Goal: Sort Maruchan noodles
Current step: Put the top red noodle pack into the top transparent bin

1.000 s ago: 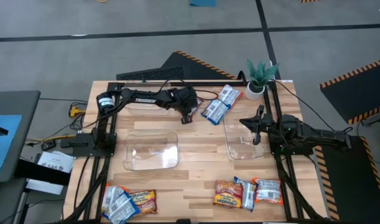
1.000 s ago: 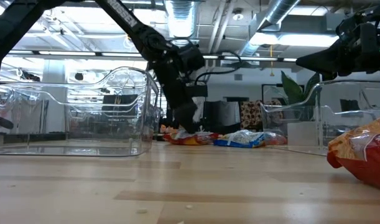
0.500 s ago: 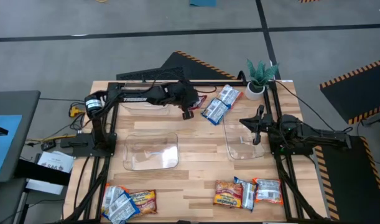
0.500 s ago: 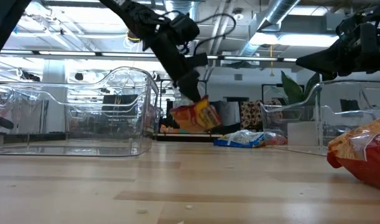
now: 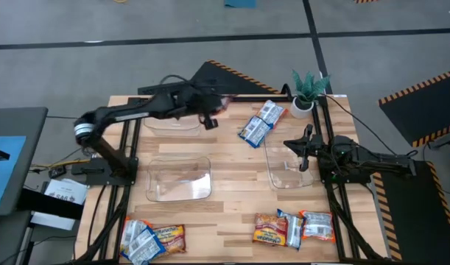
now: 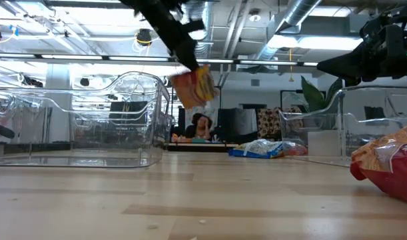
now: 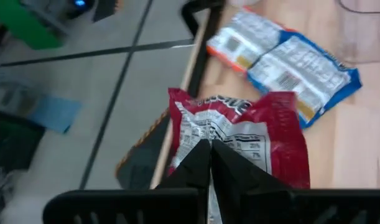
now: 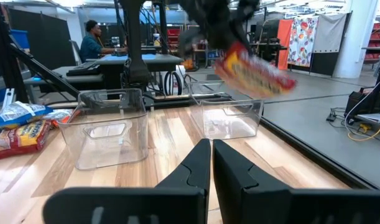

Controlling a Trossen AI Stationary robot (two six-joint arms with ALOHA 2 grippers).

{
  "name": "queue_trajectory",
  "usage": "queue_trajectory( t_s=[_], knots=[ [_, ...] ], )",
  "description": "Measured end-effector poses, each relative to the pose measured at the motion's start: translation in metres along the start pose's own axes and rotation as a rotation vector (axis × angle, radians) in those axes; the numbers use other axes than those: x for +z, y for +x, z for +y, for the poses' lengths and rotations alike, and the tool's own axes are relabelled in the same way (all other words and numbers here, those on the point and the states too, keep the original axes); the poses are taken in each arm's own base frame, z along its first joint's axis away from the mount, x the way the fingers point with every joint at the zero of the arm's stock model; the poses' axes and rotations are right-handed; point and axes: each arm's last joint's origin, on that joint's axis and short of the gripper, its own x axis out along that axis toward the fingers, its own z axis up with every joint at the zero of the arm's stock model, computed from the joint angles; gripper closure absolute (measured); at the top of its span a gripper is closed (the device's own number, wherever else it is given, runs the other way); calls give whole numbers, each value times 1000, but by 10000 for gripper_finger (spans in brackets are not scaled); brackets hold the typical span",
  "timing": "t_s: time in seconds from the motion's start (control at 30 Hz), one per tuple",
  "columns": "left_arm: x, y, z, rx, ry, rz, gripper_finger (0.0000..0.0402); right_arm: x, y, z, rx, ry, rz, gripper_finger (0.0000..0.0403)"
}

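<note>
My left gripper [image 7: 209, 144] is shut on a red-maroon noodle packet [image 7: 245, 140] and hangs high over the table's far edge [image 5: 210, 118], beside the far clear bin [image 5: 173, 119]. In the low view the packet [image 6: 193, 85] floats well above the tabletop. Two blue-and-white packets [image 5: 258, 122] lie flat on the far part of the table. More packets lie at the near left [image 5: 152, 237] and near right [image 5: 294, 227]. My right gripper [image 8: 211, 149] is shut and empty, waiting over the right clear bin [image 5: 287, 168]. My left gripper pinches the red packet between its two fingers at one edge [image 7: 199, 134], coming from above on a slant. The packet is lifted clear of the table and hangs tilted below the fingers [image 6: 184, 52].
A third clear bin [image 5: 179, 179] stands at the table's middle left. A potted plant [image 5: 307, 92] sits at the far right corner. Dark frame rails run along the far edge and both sides. Bare wood lies between the bins. A person sits in the room behind.
My left gripper has risen almost straight up from the tabletop with the red packet. The packet, which lay on the table beside the blue ones, now hangs clear in the air. The right arm has kept still.
</note>
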Motion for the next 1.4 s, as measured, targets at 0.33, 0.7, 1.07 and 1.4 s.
queue_trajectory(
  t_s=[0.33,0.7,1.07,1.4],
  knots=[
    [-34,-90,27,149,-114,76,401,0,0,0,0,0,0,360],
    [-117,-131,16,239,-292,31,401,0,0,0,0,0,0,360],
    [-88,-66,-21,-80,-162,-165,378,0,0,0,0,0,0,360],
    [-49,16,-80,-217,71,-31,238,0,0,0,0,0,0,360]
  ],
)
